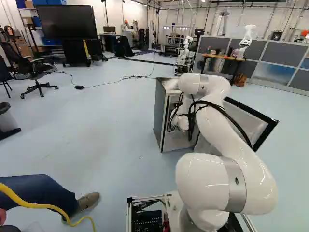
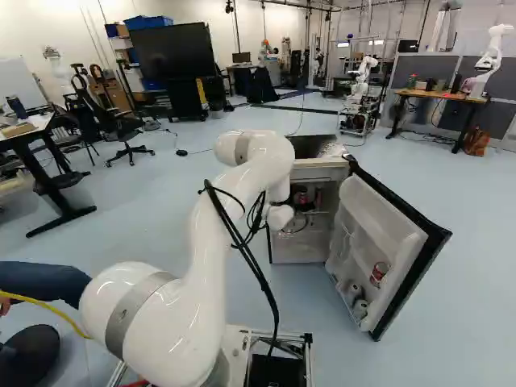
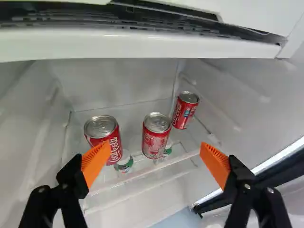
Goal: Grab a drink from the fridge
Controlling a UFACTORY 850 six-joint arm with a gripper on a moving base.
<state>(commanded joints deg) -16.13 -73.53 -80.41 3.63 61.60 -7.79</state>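
Interior of the fridge (image 1: pixel 160 111), all places given relative to its glass shelf (image 3: pixel 137 175), contents listed from left to right. The first can (image 3: pixel 104 135), red with a silver lid, stands upright on the shelf, on the side away from the open door (image 2: pixel 383 214). Below the shelf, partly seen through it, is a small green-and-white container (image 3: pixel 124 164). The middle can (image 3: pixel 155 137) stands upright on the shelf's middle part and is judged the most convenient drink to take. It should be light enough for a two-finger lift; if full, it should feel firm, though its thin wall could dent under excess pressure, and chilled metal may be slippery. The best hold is probably around the body at mid-height, one pad on each side, clear of the rim. Its lid points up and its base rests on the shelf; the long axis is vertical, so a level approach above the shelf should suit it. The gripper (image 3: pixel 154 154) is at the shelf's front edge, fingers spread wide and holding nothing, with the middle can ahead between their lines. The last can (image 3: pixel 184 111) stands upright farther back on the shelf, near the side wall towards the door; reaching it first would risk knocking the middle can.
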